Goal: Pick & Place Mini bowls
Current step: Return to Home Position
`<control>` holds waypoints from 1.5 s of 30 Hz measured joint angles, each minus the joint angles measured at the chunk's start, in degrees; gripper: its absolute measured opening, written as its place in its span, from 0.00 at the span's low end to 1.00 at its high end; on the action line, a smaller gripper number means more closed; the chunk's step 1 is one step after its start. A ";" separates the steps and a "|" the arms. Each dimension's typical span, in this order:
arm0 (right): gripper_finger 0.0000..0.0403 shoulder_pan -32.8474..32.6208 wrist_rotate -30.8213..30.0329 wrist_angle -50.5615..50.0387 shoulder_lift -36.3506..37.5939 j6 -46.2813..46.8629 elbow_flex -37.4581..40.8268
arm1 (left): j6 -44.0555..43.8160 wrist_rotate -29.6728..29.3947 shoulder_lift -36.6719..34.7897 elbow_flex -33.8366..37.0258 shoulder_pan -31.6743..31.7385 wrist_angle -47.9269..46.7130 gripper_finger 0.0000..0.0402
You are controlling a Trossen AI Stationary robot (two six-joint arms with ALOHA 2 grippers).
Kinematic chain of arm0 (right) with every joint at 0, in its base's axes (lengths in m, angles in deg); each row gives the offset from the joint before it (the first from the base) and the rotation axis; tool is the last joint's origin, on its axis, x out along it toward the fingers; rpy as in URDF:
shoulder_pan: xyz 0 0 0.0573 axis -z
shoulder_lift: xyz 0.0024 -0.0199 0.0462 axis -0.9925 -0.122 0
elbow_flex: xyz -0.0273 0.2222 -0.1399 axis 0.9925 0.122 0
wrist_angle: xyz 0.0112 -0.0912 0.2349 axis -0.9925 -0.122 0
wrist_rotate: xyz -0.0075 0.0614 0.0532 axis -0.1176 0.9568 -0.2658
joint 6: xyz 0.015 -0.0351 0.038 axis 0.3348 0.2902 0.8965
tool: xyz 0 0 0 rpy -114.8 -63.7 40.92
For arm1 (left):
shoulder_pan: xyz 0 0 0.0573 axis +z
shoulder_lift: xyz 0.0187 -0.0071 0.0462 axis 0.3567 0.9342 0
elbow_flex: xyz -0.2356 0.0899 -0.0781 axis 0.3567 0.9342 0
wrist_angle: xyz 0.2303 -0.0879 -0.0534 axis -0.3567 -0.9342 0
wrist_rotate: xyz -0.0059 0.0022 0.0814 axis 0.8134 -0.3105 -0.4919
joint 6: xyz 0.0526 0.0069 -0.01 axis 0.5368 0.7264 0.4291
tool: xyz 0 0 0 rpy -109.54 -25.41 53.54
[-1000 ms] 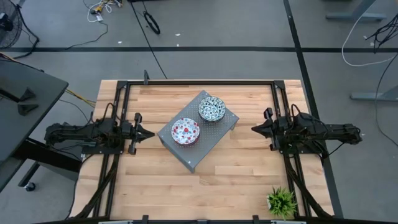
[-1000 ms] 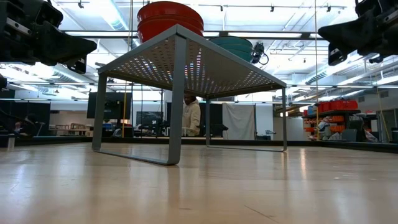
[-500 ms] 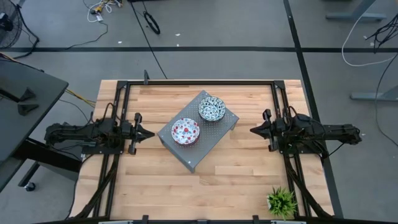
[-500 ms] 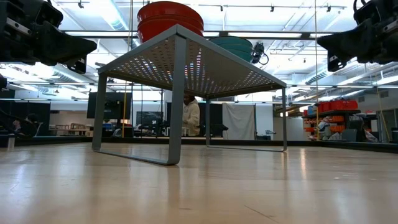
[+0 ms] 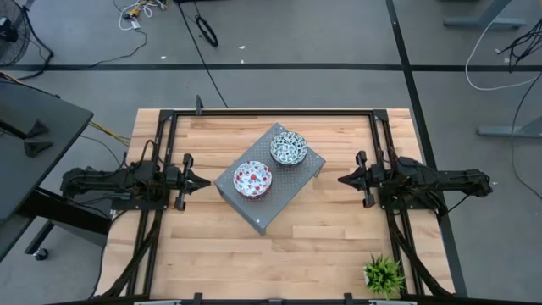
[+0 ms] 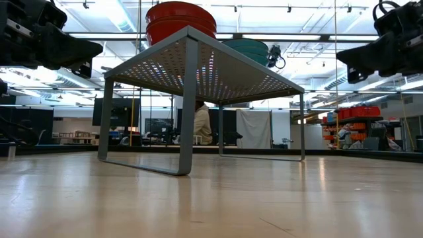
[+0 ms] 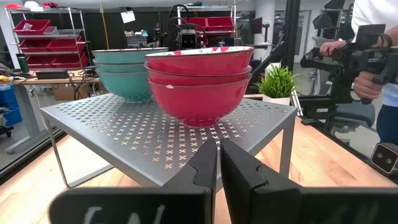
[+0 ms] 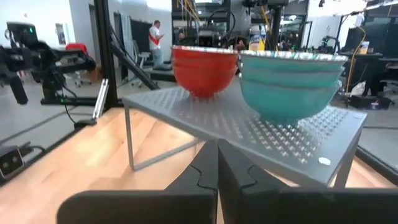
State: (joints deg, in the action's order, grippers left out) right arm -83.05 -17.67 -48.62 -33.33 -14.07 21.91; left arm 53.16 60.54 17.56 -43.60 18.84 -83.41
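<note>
High view: I see red bowls (image 5: 252, 179) and teal bowls (image 5: 289, 149) on the shelf (image 5: 273, 210); left end effector (image 5: 206, 180) and right end effector (image 5: 341, 180) flank it, closed.

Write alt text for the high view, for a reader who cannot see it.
Seen from above, a grey shelf mid-table holds red bowls and teal bowls in two stacks side by side. The left gripper and right gripper, both shut and empty, point at it from either side. A plant sits at a table corner.
</note>
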 joint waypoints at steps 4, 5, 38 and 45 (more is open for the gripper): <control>0.00 0.00 -0.03 -0.80 0.00 -0.20 0.00 | 0.01 0.00 0.00 0.00 0.01 0.01 0.06; 0.00 0.00 -0.32 -0.74 0.00 -0.20 0.00 | 0.00 0.01 0.00 0.00 0.01 -0.01 0.06; 0.09 0.02 -1.93 -1.02 -0.02 -0.01 0.00 | 0.00 -0.01 0.00 0.00 -0.01 0.00 0.06; 0.09 0.02 -1.93 -1.02 -0.02 -0.02 0.00 | 0.00 -0.01 0.00 0.00 0.01 0.00 0.06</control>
State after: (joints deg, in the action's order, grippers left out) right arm -83.03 -19.60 -49.64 -33.35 -14.09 21.91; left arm 53.16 60.53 17.56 -43.60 18.85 -83.41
